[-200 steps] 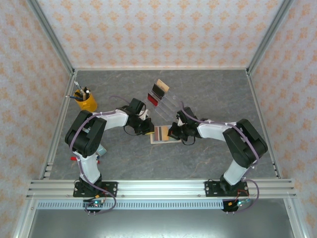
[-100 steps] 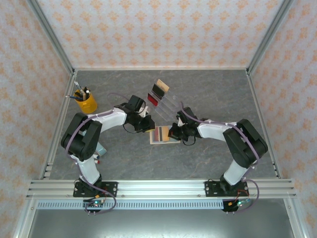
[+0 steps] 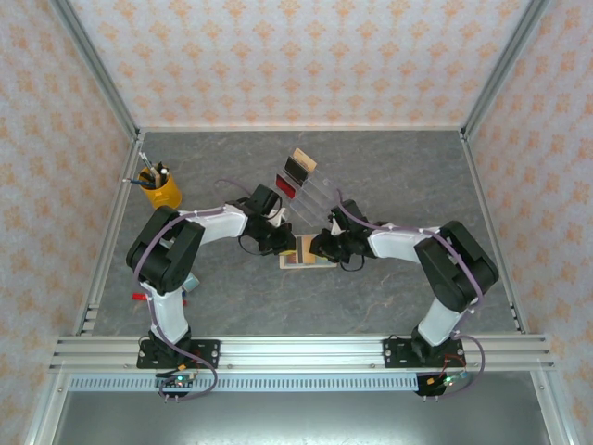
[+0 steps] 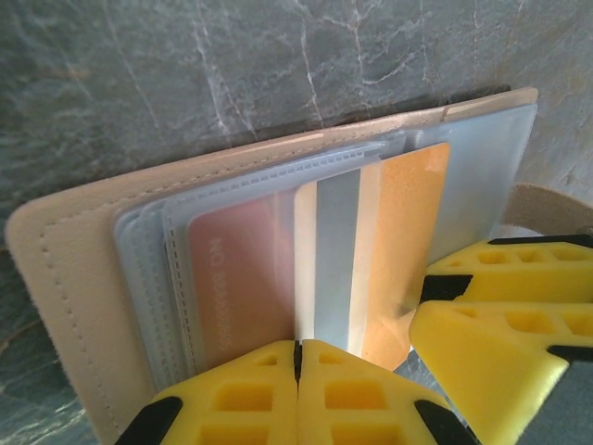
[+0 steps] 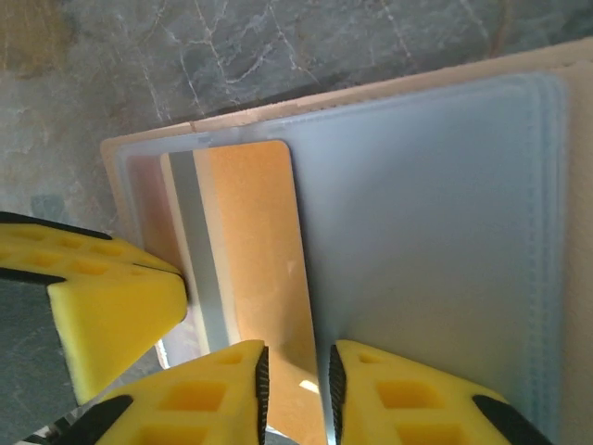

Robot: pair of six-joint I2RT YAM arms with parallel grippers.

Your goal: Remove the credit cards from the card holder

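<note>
Find the card holder (image 4: 74, 278) spread open and flat on the counter (image 4: 185, 74), with a tan card (image 4: 408, 241) poking out of its clear sleeves (image 4: 491, 176) and a reddish card (image 4: 241, 278) tucked deeper. Expect thin, stiff, slick, near-weightless plastic, and a soft holder likely to drag along. Pinch the exposed short edge; pin the holder down. Left gripper (image 4: 296, 357) closed finger to finger at the tan card's end, hold unclear. Right gripper (image 5: 295, 362) a sliver apart; cannot tell whether gripping.

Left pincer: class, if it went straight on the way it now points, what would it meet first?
Most likely the orange card with the silver band, sticking out of the card holder; the left pincer may already touch it.
</note>
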